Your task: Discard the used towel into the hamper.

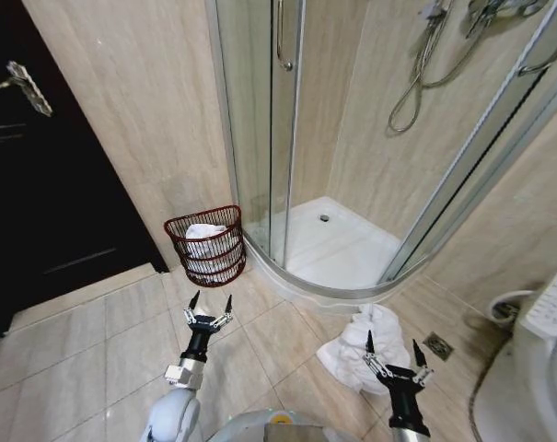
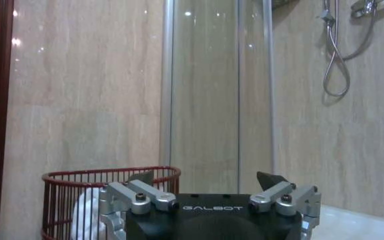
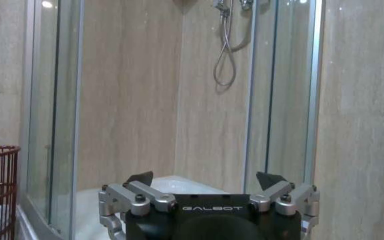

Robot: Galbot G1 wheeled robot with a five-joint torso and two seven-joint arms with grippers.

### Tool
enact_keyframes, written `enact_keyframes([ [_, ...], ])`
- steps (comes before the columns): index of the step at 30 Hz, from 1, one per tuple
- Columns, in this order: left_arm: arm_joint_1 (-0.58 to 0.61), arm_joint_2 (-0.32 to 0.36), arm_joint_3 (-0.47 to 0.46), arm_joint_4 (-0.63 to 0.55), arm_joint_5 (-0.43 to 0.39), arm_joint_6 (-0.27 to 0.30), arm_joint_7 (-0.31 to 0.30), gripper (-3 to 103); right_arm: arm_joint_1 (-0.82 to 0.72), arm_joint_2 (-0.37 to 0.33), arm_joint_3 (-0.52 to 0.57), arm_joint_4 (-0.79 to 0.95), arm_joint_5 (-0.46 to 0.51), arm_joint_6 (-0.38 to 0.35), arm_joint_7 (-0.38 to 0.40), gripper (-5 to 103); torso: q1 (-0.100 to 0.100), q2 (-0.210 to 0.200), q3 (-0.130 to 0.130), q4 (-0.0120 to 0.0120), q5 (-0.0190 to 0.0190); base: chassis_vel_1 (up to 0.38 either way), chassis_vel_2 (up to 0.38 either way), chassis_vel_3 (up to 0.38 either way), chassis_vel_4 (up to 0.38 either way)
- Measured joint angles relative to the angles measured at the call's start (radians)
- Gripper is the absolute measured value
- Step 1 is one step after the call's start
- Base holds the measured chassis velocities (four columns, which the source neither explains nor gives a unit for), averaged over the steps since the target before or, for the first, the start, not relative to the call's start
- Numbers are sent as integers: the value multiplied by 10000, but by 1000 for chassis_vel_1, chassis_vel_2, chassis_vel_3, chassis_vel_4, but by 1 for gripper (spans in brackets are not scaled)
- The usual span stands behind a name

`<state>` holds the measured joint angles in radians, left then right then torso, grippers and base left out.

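both arms wait: right gripper [image 1: 393, 354] gaping over the floor towel [image 1: 359, 348], left gripper [image 1: 210, 305] gaping, hamper [image 1: 206, 244] at twelve o'clock.

hamper [image 1: 205, 245] left of shower [image 1: 329, 241], towel [image 1: 361, 347] on floor [image 1: 94, 350]

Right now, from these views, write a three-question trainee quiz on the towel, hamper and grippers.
1. True or false: the hamper already holds white cloth.
2. Which gripper is nearer the white towel on the floor? A) left gripper B) right gripper
3. Fill in: the hamper stands on the floor tiles against the wall, beside the ____ enclosure.

Key
1. True: white fabric shows through its ribbed sides.
2. B: it hovers open by the towel, holding nothing; the left is open too.
3. Shower.
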<state>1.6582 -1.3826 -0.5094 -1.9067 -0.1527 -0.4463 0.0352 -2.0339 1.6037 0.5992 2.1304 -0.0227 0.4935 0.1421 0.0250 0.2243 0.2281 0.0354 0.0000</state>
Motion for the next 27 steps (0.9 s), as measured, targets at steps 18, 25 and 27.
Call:
enact_keyframes([
  [18,141,-33,86,-21,209,-4,-13,100,-76,23,0,-1,-57,101,63,100,0,1,1,0,0,-38,-30,40,32],
  [25,224,-45,125,-53,215,-28,-5,100,-99,7,27,24,-111,33,218,100,0,1,1,0,1,-11,-29,6,38],
  [27,224,-56,128,-53,215,-45,-5,100,-92,7,31,24,-109,32,223,100,0,1,1,0,0,11,-59,-15,71],
])
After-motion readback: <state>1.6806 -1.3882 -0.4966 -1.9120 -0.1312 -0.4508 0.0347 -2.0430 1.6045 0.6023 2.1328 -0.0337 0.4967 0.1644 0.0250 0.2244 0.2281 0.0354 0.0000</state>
